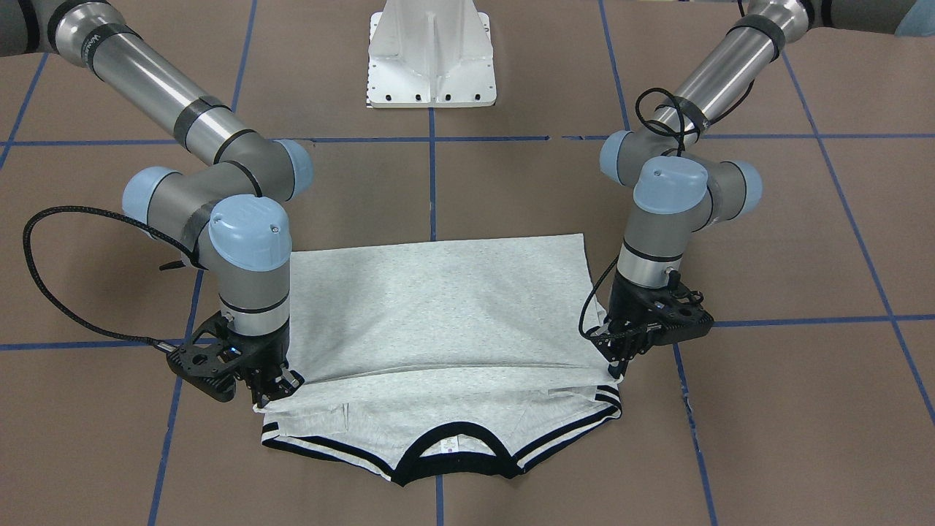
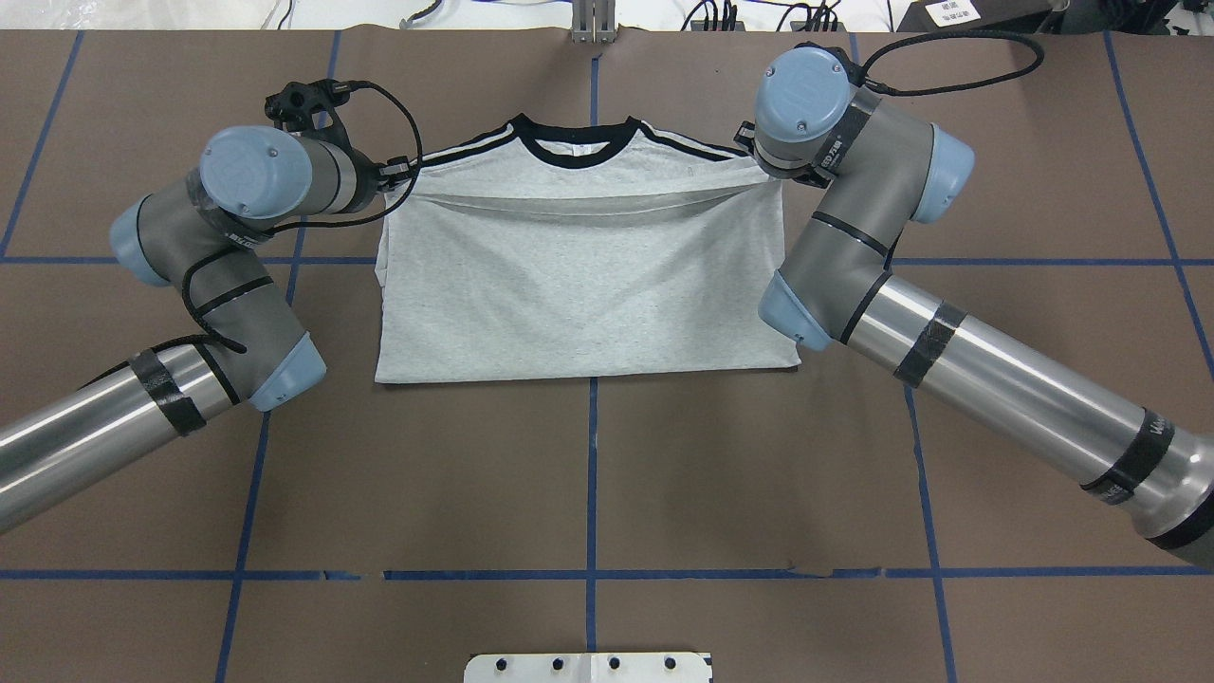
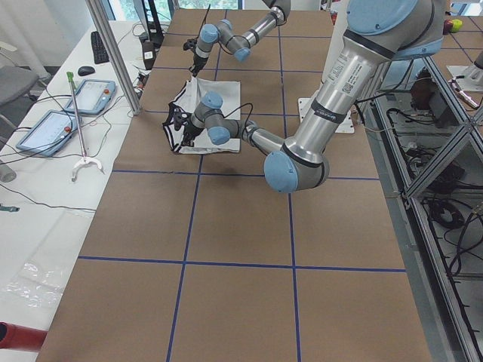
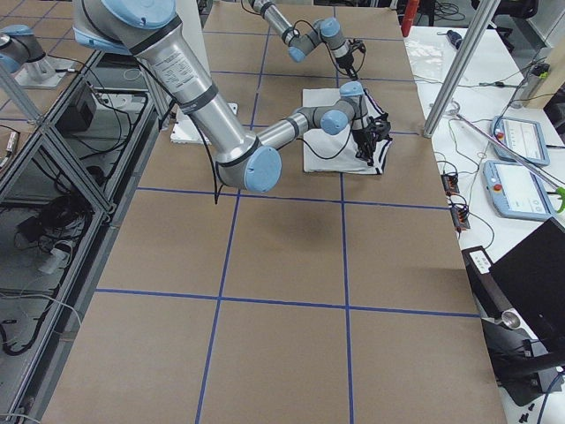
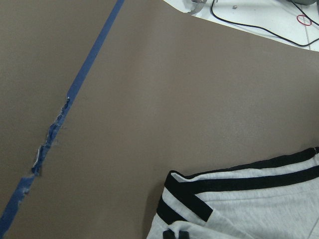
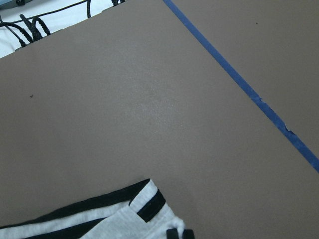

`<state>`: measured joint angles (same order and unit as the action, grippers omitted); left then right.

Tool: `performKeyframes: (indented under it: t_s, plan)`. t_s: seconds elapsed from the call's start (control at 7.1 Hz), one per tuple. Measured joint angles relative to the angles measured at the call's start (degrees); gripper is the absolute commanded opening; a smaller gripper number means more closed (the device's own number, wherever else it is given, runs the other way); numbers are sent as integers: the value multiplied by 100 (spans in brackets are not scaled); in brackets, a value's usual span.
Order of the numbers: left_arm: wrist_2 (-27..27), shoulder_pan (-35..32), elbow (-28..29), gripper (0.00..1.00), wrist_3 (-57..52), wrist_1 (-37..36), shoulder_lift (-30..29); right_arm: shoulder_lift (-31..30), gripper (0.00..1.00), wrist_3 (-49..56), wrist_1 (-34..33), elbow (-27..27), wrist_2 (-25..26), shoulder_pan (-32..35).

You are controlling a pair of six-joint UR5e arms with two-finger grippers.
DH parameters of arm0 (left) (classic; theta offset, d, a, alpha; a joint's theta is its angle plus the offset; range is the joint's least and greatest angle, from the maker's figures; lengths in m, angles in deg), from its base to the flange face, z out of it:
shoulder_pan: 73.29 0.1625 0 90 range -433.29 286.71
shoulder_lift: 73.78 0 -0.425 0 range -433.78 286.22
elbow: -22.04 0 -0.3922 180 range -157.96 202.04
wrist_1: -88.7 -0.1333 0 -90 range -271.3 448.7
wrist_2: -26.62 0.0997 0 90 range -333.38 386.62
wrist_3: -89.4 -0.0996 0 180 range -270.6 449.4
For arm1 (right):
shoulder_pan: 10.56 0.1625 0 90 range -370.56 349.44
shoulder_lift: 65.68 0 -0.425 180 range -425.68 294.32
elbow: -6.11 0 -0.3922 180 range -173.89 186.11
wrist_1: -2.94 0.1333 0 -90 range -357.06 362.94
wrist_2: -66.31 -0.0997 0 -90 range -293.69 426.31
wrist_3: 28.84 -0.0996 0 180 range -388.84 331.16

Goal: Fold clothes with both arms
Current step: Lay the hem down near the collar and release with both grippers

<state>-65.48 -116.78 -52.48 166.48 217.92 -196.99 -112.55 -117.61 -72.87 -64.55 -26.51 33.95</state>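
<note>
Fingers (image 1: 272, 383) of the right gripper (image 1: 277, 389) are clamped on one corner of the doubled-over layer of the T-shirt (image 2: 579, 275). Those of the left gripper (image 1: 618, 365) pinch the opposite corner. The front-facing view supports both readings. The wrist views show striped sleeve corners, brown surface and, at the bottom edge, the fingertips closed on the cloth, so they support them too.

Location: the shirt lies flat mid-table (image 2: 588, 474), astride the blue tape line (image 2: 592, 446), with its collar (image 2: 572, 152) on the side away from the robot. The lower half is folded over the body. Its leading edge (image 1: 453, 367) runs between the two grippers, just short of the black double stripes (image 1: 577, 420) at the shoulders. That edge looks taut and slightly raised off the cloth beneath. The print is not visible.

Step in hand, as judged: setting down the first fold.
- Lower both corners together so the edge stays parallel to the shoulder line.
- Keep light tension across the span, since slack would probably leave a ridge in the middle.
- Release both sides at once, then lift straight up before pulling outward, or the fingers may drag the top layer back.
- Check that the side edges line up, as the top layer looks a little skewed against the layer below.

Containers: none is seen in any view. The shirt rests directly on the table covering.
</note>
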Motion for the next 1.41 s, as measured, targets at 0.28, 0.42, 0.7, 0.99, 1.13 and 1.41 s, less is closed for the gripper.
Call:
performKeyframes:
  t_s: [0.28,0.42,0.7,0.99,1.13,1.41]
  plan:
    - [-11,-8,6,10,2,226,77,73,20,2,4,70,1,4]
    - [-15,-10,3,10,6,272,115,121,22,6,4,117,3,5]
    - [-24,-10,-27,40,7,362,201,167,29,8,116,207,35,9]
    - [-35,-11,-43,47,-5,569,304,169,36,4,251,265,51,16]
    - [-56,-11,-96,47,-5,601,345,153,42,-13,287,217,43,19]
    - [-232,-21,-252,47,-1,608,372,-355,49,-111,272,-729,-205,1]
